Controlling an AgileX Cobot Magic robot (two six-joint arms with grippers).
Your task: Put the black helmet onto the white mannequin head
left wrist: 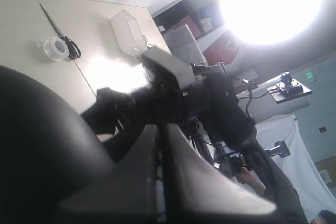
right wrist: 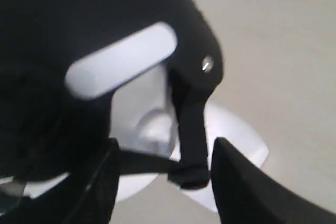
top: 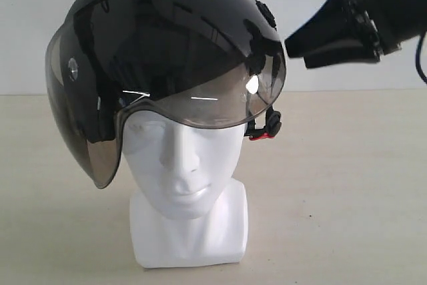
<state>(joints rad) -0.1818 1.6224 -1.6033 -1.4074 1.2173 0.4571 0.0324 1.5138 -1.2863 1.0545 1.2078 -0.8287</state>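
- One black helmet (top: pixel 167 51), one white mannequin head (top: pixel 190 185), and two grippers are in view. The left wrist view also shows one roll of clear tape (left wrist: pixel 54 49), one pair of scissors (left wrist: pixel 64 34) and one white mesh basket (left wrist: pixel 129 33) on the beige table (top: pixel 347 185).
- The black helmet sits on the white mannequin head, covering its crown and forehead. The face from the brows down shows under the visor (top: pixel 200 78).
- The head stands upright on its squarish base, its long axis vertical and its face turned to the near side.
- The helmet's opening points down and its visor faces near. It sits crooked: the visor edge hangs low on the left, beside the cheek, and rides higher on the right.
- The red buckle (top: pixel 263 135) hangs at the helmet's right side, by the temple.
- The right gripper (top: pixel 297 47) hovers to the right of the helmet, near it but apart. Its fingers (right wrist: pixel 247 182) are spread, and the chin strap (right wrist: pixel 191 140) hangs below and to the left of them, untouched.
- The left gripper (left wrist: pixel 160 171) lies beside the helmet's dome. Its fingers (left wrist: pixel 131 187) are drawn together, with only a thin dark line between them. They pinch nothing.
- The exterior view cuts off the helmet's top. The left gripper shows there only as a black scrap at the top edge.
- The right wrist view is blurred, and strong glare whitens part of the left wrist view.
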